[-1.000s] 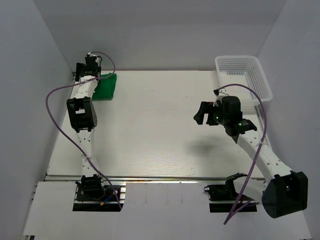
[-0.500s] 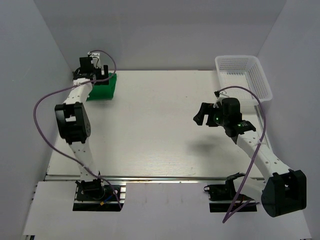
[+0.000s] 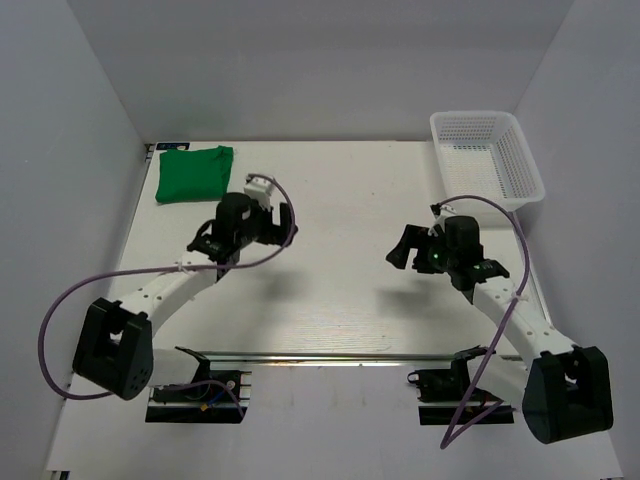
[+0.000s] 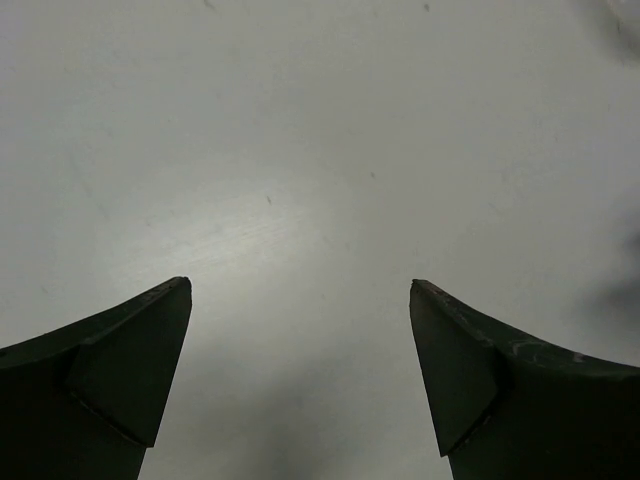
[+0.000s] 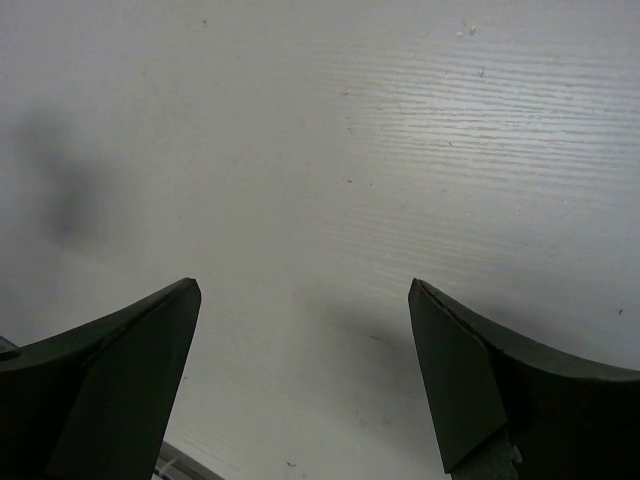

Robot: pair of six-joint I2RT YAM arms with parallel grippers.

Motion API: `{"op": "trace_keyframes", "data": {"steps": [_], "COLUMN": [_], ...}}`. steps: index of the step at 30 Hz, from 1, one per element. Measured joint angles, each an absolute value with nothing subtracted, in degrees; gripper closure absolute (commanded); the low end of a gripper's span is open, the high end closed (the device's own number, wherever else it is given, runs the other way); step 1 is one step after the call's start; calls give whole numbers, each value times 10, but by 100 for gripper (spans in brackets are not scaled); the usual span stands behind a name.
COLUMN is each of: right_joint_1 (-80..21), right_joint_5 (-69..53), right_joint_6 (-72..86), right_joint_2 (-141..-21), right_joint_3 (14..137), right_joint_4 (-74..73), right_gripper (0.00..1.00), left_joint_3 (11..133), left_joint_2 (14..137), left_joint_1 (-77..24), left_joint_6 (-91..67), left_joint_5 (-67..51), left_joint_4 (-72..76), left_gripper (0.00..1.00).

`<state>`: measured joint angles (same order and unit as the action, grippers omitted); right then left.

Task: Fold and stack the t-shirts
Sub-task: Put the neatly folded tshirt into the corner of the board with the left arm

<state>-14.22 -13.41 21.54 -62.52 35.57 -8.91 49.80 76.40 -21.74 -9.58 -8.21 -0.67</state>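
Observation:
The green t-shirt (image 3: 193, 173) lies folded into a compact rectangle at the far left corner of the table, in the top view only. My left gripper (image 3: 279, 224) is open and empty above the bare table, below and to the right of the shirt. My right gripper (image 3: 402, 248) is open and empty above the table's right half. Both wrist views show only spread dark fingers (image 4: 120, 350) (image 5: 480, 370) over the white tabletop.
A white mesh basket (image 3: 487, 153) stands at the far right corner, partly over the table edge. Grey walls enclose the table on three sides. A metal rail (image 3: 330, 355) runs along the near edge by the arm bases.
My left arm has let go of the shirt at the far left corner and swung back toward the middle. The shirt stays folded there. My right arm has barely moved.

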Motion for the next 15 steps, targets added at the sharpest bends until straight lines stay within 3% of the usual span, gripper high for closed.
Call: {"op": "trace_keyframes", "data": {"steps": [7,15], "right_joint_1": [-142,-142], "right_joint_5": [-121,-100], "right_joint_6": [218,218], "right_joint_2": [-524,-456], "right_joint_3": [304,274], "right_joint_4": [-90,-82], "right_gripper": [10,10], "left_joint_3": [367,350], "left_joint_2": [699,651], "left_joint_1": [-326,-367], "left_joint_6": [-132,-141], "left_joint_5": [-2,88], "left_joint_4": [-3,-6], "left_gripper": [0,0]}}
